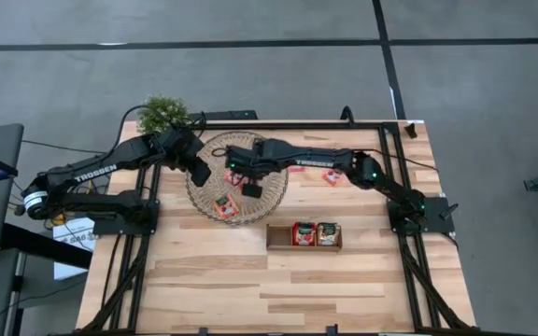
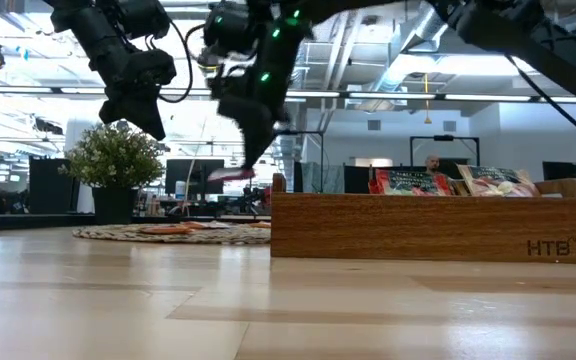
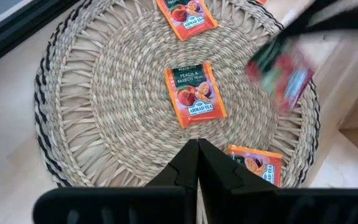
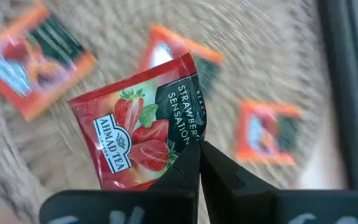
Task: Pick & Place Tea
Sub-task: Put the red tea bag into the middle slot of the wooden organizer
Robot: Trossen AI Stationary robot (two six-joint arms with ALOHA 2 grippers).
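Observation:
A round woven mat (image 1: 215, 155) lies at the table's far middle with orange tea sachets (image 3: 194, 96) flat on it. My right gripper (image 4: 197, 148) hangs above the mat, shut on a red strawberry tea sachet (image 4: 138, 134). In the low view that sachet (image 2: 230, 173) shows well above the mat. My left gripper (image 3: 197, 149) is shut and empty, above the mat's left part (image 1: 199, 173). A brown wooden tray (image 1: 278, 238) in front of the mat holds two sachets (image 1: 304, 233). My right gripper pinches the red sachet between its two fingertips at one side edge, near a corner (image 4: 190, 144). The fingers come steeply from above. The sachet sticks out past the fingertips, lifted clear of the mat.
A small potted plant (image 1: 163, 113) stands at the table's far left corner. More red sachets (image 1: 332, 175) lie on the table right of the mat, under the right arm. The near half of the table (image 1: 278, 289) is bare wood.

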